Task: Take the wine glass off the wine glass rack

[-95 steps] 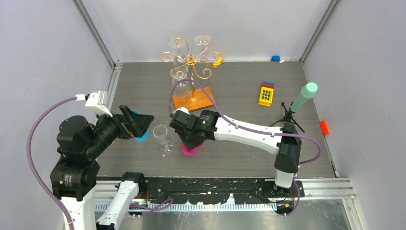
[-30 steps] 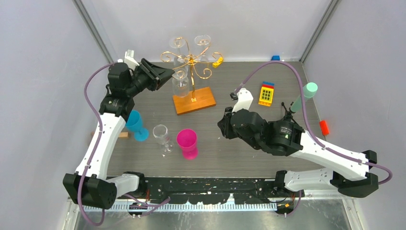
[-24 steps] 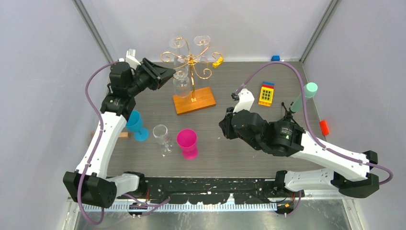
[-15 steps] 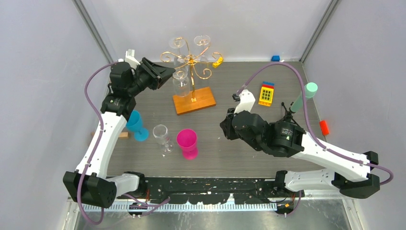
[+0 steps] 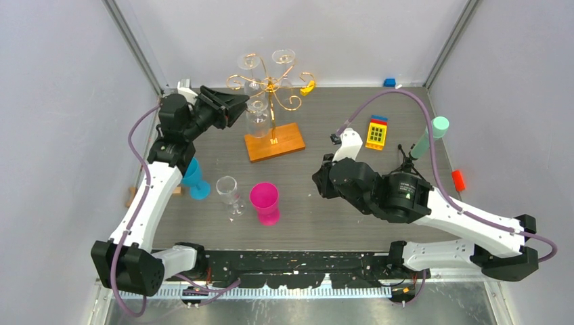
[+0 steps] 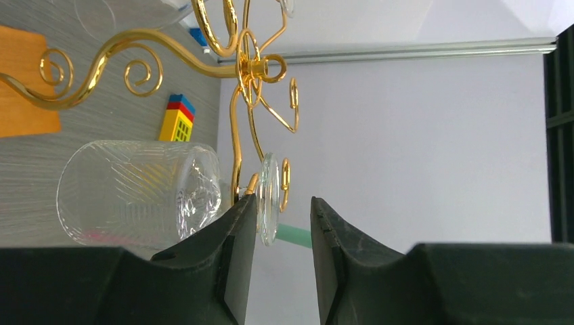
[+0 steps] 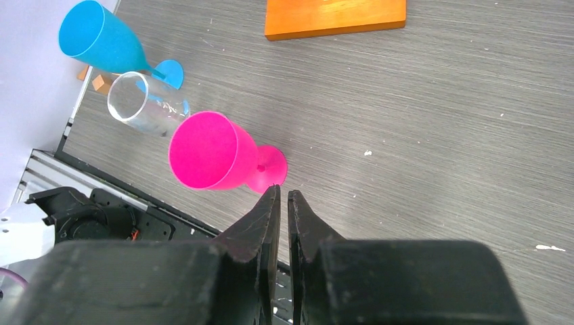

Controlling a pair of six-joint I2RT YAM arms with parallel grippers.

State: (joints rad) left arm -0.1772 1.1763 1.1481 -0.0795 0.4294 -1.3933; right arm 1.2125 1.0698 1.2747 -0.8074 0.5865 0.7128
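Left tool (image 6: 282, 203) straddles wine glass (image 6: 135, 193) foot edge (jaws parted).

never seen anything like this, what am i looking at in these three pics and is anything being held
These are two robot arms bolted to the near edge of a table. The wide picture comes from a fixed camera overhead. The other two come from a camera on each arm's wrist, so each shows that arm's own black fingers at the bottom.

On the table are a gold wine glass rack on a wooden base, a pink cup, a blue cup, a clear glass, a yellow toy block and a small tripod.

The left gripper is open, its fingers either side of the foot of a wine glass hanging upside down on the rack. The right gripper is shut and holds nothing.
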